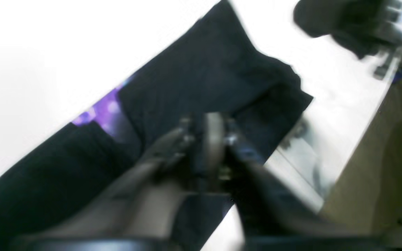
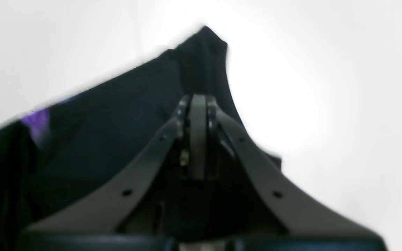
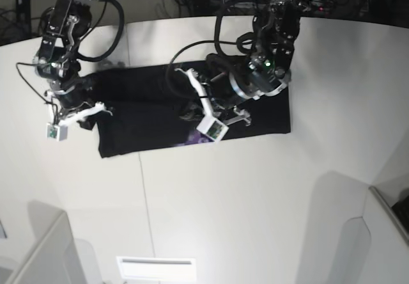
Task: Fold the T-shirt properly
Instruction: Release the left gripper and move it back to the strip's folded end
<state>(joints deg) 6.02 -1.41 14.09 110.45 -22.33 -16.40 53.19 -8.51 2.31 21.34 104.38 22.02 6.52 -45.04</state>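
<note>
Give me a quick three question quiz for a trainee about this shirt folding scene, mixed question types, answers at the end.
1. True or false: the right tool is shut on the T-shirt.
2. Multiple choice: the print showing along the shirt's folded edge is A) green, B) purple, C) yellow.
3. In the base view, which arm works near the shirt's middle, and is its tool open or shut?

Key
1. False; no black cloth sits pinched at its tips.
2. B.
3. The left arm; shut, above the black cloth.

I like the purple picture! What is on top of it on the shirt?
A folded black flap of the T-shirt covers most of the purple print; only a sliver shows.
</note>
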